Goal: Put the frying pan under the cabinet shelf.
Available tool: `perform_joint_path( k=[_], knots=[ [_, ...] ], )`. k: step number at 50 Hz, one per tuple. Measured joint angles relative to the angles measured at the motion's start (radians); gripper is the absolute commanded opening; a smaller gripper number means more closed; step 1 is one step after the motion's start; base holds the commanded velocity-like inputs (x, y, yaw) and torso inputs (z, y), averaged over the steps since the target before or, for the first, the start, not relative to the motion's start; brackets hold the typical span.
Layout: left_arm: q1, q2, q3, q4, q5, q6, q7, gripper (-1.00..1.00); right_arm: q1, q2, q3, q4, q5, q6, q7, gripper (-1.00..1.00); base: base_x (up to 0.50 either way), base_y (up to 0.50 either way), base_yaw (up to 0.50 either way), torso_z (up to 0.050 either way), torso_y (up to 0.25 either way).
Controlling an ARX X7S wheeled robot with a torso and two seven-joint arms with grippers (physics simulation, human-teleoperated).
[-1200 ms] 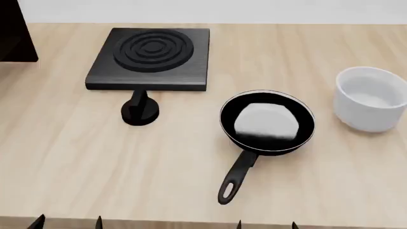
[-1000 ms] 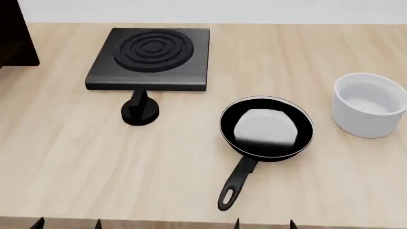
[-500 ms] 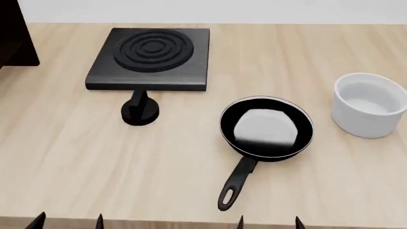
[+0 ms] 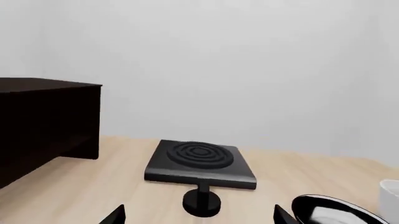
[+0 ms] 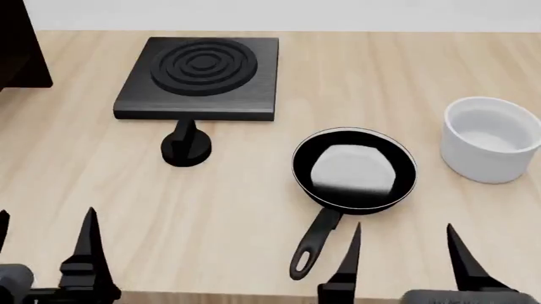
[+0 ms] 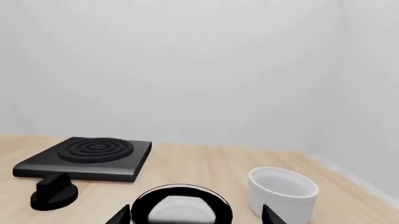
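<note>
Lying just ahead-left of the open, empty right gripper [image 5: 404, 253], the frying pan [image 5: 354, 168] points its handle [image 5: 313, 244] toward it; left gripper [image 5: 42, 247] open, farther.

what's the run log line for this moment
left gripper: open, empty | right gripper: open, near handle | pan: on table, ungrasped | shelf: far left

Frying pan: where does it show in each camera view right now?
Head view: frying pan right of centre, handle toward the robot.
Left wrist view: only its rim, in the picture's bottom right corner.
Right wrist view: bottom centre, partly cut off.
Shared landmark: stove plate.
</note>
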Motion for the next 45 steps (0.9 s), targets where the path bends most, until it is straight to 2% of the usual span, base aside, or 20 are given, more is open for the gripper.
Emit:
perform_joint_path(
  k=[7,16,34,45],
  knots=[
    [-0.098,-0.029,-0.025,0.149,-0.066,-0.152,-0.034,1.00,0.093,0.055,0.041,-0.131,0.050,0.157,0.018,1.00,0.00,0.00,0.00,0.000,0.000],
    [-0.292,-0.061,-0.080,0.280,-0.167,-0.366,-0.077,1.00,0.274,0.122,0.109,-0.270,0.144,0.382,0.037,1.00,0.00,0.00,0.00,0.000,0.000],
    [-0.745,-0.111,-0.275,0.379,-0.396,-0.743,-0.171,1.00,0.708,0.223,0.272,-0.434,0.442,0.808,0.081,1.00,0.00,0.00,0.00,0.000,0.000],
    [-1.005,-0.147,-0.447,0.433,-0.605,-0.976,-0.280,1.00,0.929,0.292,0.341,-0.469,0.676,0.962,0.175,1.00,0.00,0.01,0.00,0.000,0.000]
  ],
)
